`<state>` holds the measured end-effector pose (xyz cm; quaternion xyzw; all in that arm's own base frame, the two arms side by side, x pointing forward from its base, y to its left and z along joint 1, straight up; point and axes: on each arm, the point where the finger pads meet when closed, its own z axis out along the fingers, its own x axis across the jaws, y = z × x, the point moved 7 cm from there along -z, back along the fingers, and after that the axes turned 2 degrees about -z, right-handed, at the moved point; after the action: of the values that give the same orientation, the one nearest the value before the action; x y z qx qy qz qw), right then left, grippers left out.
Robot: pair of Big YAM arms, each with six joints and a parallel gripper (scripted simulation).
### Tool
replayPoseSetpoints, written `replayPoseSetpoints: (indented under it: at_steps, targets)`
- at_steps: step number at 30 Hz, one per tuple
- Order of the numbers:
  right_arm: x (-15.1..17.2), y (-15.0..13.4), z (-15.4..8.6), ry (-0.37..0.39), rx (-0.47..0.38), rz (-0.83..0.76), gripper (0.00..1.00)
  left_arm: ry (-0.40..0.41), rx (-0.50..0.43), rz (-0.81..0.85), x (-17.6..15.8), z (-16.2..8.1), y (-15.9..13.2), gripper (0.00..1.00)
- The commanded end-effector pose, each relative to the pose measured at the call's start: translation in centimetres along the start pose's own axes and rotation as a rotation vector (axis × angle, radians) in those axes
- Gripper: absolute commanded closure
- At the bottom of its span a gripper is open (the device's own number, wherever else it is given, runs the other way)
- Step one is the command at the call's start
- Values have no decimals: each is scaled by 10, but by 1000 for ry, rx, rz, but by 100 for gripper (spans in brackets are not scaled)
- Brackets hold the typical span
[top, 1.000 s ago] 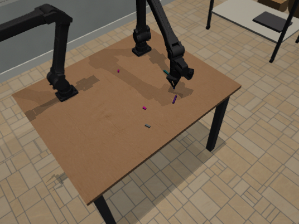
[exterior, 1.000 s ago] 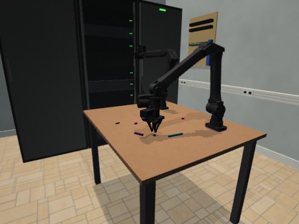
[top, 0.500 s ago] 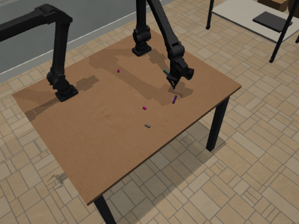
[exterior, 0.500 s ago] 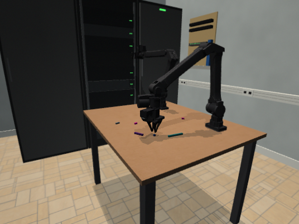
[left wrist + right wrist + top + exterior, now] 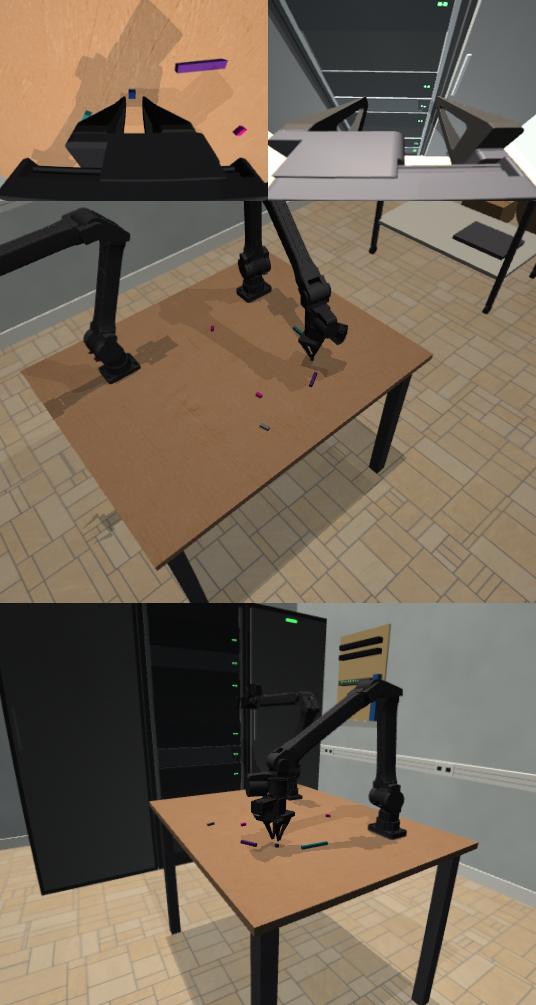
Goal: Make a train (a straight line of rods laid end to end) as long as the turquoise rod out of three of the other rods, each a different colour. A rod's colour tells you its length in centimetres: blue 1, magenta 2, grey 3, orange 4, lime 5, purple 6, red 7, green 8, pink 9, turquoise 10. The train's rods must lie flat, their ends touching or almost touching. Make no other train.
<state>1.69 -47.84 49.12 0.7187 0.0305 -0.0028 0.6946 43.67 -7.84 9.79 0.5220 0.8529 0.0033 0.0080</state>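
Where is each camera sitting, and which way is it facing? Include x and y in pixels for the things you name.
Top: high above the table (image 5: 200, 481) (image 5: 350, 873) (image 5: 40, 54), angled down; shows the left arm (image 5: 295, 256) (image 5: 387, 738) and part of the right arm (image 5: 109, 276) (image 5: 308, 703).
Exterior: beyond a table corner, looking across; shows both arms.
Left wrist: on the left arm, looking down past the left gripper (image 5: 312, 355) (image 5: 277, 839) (image 5: 134, 99).
Right wrist: on the right arm, facing the server cabinet (image 5: 195, 713) (image 5: 380, 83); shows the right gripper's parted fingers.
Top and left wrist both show the blue rod (image 5: 312, 359) (image 5: 277, 845) (image 5: 132, 94).
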Motion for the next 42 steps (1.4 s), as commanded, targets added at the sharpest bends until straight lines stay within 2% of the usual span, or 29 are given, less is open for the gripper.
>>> replayPoseSetpoints:
  at_steps: [1, 34, 42]
  targets:
    - [-8, 9, -4, -20, -34, 12, 0, 12, 18, 1, 4, 14, 1, 77]
    - [-8, 9, -4, -20, -34, 12, 0, 13, 18, 1, 3, 13, -6, 77]
    - [-8, 9, -4, -20, -34, 12, 0, -3, -3, 1, 1, 3, -8, 77]
